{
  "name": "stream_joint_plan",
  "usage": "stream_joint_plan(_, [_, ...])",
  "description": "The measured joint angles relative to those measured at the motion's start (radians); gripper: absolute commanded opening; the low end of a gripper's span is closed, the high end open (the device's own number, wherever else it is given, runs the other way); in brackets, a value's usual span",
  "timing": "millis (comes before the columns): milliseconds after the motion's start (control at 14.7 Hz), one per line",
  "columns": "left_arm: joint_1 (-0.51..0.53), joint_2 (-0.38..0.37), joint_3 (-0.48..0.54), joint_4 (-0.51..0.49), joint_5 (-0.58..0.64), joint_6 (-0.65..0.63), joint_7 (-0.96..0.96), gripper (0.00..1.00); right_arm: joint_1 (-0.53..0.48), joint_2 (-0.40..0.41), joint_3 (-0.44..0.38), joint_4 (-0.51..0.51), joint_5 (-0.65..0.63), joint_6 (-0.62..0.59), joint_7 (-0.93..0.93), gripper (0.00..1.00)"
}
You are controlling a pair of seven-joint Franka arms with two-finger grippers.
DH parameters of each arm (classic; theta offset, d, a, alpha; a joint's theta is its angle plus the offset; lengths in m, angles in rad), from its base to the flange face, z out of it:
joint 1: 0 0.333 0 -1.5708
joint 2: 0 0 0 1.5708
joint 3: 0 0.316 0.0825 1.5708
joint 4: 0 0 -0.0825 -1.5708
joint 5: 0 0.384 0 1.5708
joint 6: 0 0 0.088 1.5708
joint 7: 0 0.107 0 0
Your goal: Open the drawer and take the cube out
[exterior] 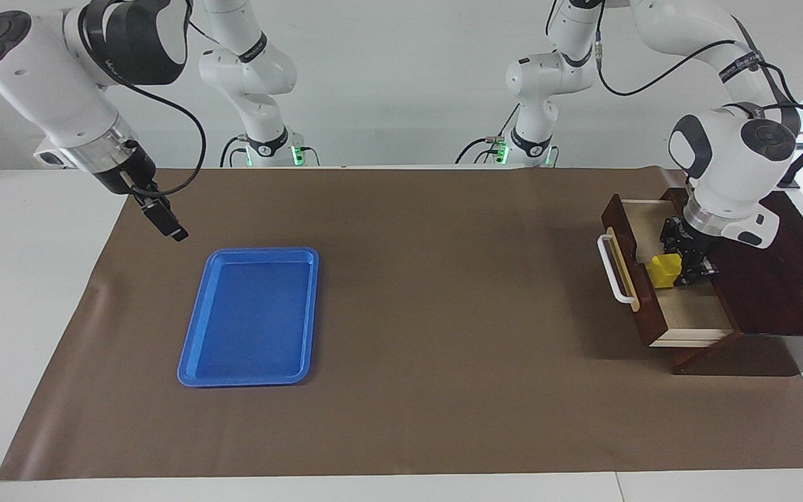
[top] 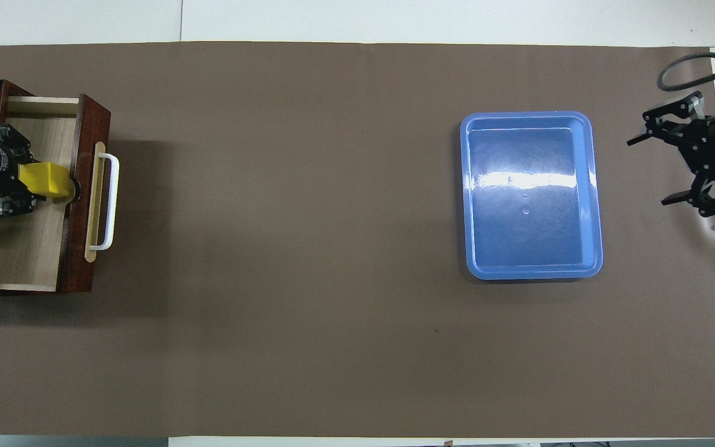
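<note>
The drawer (exterior: 642, 279) stands pulled open at the left arm's end of the table (exterior: 443, 314). Inside it, the left claw (exterior: 680, 268) is clamped on the yellow cube (exterior: 666, 270). In the overhead view, at three o'clock, the right claw (top: 674, 158) hangs spread wide beside the blue tray (top: 590, 192), nothing in it.

No text, label, brand, number or sign can be read on anything here.

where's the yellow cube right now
The yellow cube is inside the open drawer at the left arm's end of the table, just inside the drawer's front panel, gripped by the left gripper.
</note>
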Motion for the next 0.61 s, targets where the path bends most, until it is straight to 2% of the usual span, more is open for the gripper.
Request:
stream_joint_plan(272, [-0.022, 0.015, -0.002, 0.125, 0.0, -0.134, 0.0, 0.1, 0.06, 0.071, 0.001, 0.025, 0.123, 0.065, 0.218, 0.99])
stream_joint_plan(475, [-0.041, 0.021, -0.007, 0.211, -0.006, -0.226, 0.0, 0.1, 0.074, 0.147, 0.0, 0.113, 0.216, 0.069, 0.289, 0.99])
stream_joint_plan(611, [-0.061, 0.021, -0.011, 0.265, -0.029, -0.288, -0.002, 0.1, 0.098, 0.186, 0.0, 0.138, 0.263, 0.123, 0.316, 0.99])
